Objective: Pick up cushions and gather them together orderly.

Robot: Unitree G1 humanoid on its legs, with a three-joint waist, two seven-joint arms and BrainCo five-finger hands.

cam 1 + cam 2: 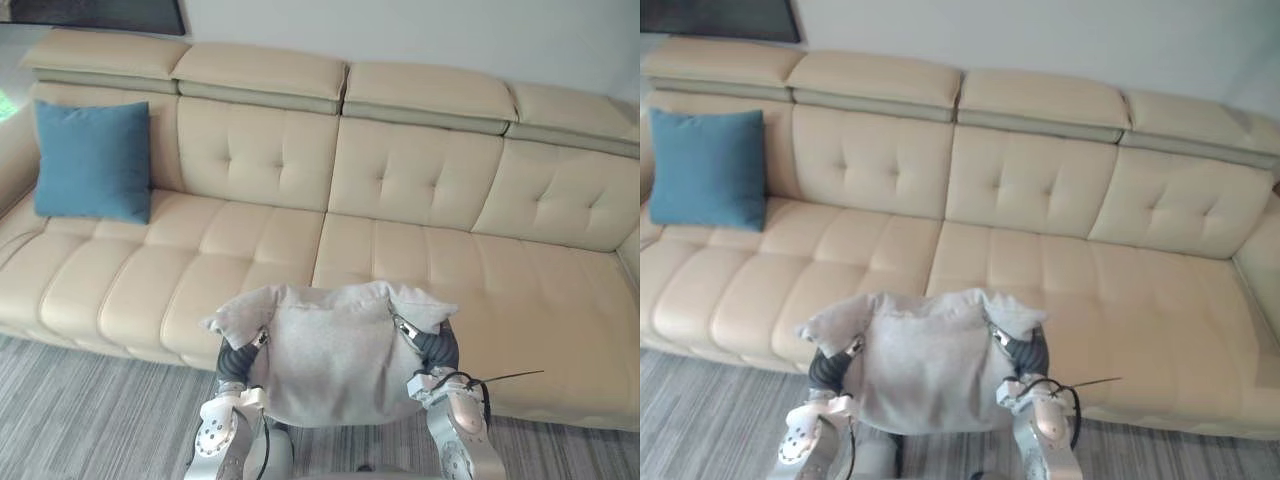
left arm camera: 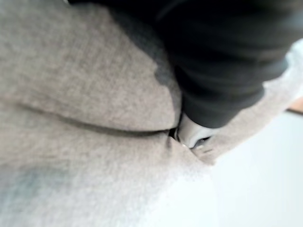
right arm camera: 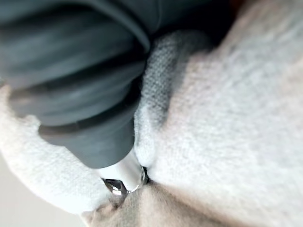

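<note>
Fingers of the left hand dig into one side of the grey cushion in the left eye view, and the right hand bites into the other side. The cloth bunches into ears above both hands. Held up between them, the grey cushion hangs just before the front edge of the sofa, about at its middle. A blue cushion leans upright against the backrest at the sofa's far left end, well apart from the grey one.

From the right eye view the same holds: both hands clamp the grey cushion off the seat, and the seats between it and the blue cushion lie bare.

Seen from the left wrist, one silver finger is sunk into a fold of grey cloth, pinching it.

At the right wrist a finger is likewise buried in a crease of the cloth.

By my reckoning the pick-up is done and the gathering is not: the grey cushion has yet to be carried left and stood neatly beside the blue one.
</note>
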